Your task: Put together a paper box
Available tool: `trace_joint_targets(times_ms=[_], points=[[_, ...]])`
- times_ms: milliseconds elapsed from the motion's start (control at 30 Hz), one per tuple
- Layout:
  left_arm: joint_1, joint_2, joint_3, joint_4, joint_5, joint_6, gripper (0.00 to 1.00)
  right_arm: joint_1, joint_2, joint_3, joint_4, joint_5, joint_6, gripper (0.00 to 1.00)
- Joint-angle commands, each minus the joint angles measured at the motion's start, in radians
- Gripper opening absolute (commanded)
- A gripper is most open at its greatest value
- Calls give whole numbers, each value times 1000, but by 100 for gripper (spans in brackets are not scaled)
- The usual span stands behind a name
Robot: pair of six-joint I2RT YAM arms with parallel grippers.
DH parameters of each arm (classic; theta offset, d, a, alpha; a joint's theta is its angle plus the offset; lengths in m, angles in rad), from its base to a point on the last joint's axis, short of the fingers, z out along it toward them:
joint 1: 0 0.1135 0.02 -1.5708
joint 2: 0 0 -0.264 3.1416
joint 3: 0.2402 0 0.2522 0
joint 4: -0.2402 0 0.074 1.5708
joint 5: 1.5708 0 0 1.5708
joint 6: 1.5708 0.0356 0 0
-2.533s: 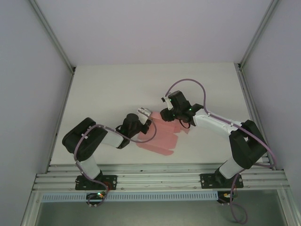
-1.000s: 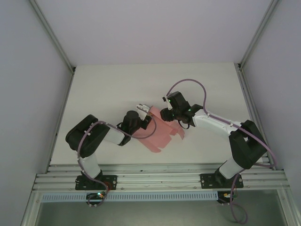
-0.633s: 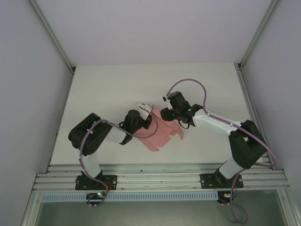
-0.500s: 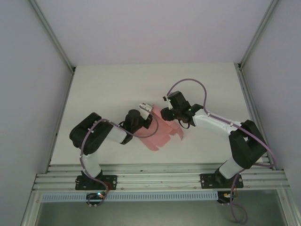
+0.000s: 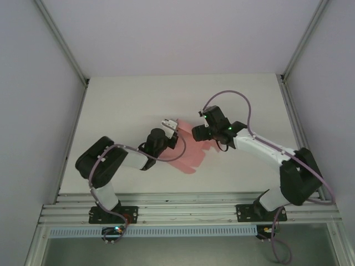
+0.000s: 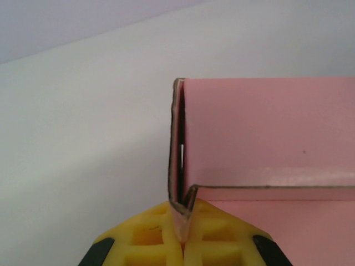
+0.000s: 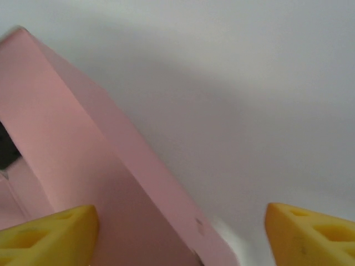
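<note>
From above, the pale pink thin-card paper box lies on the white tabletop, near its middle. Left wrist: left fingers clamp its folded corner. Right wrist: right fingers stand apart, a pink panel between them.

Arms: black joints, white links, purple cable looped alongside each; fingertips yellow, waffle-ribbed, black-edged.
</note>
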Motion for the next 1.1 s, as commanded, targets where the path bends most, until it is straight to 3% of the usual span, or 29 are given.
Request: trace_joint_targets(times_ms=[0,67,267,600,733,933,1067], points=[[4,-101,4,-111,-120,-56,0,-9,-158,-36,-63,148,-20,86],[4,-137,-3,-144,-142,-64,0,-18,-231,-75,-52,177,-28,91],[2,-207,-28,-183,-111,-64,0,-70,-314,-124,-30,141,-39,93],[0,-255,4,-262,-114,-97,0,-71,-154,-102,-2,-16,-53,89],[4,-271,3,-252,-66,-123,0,-71,-106,-124,46,-55,-53,88],[1,-275,26,-258,-5,-136,0,-71,-56,-140,181,-108,-45,87],[-3,-275,28,-251,6,-157,0,-70,-65,-178,360,-121,-1,88]])
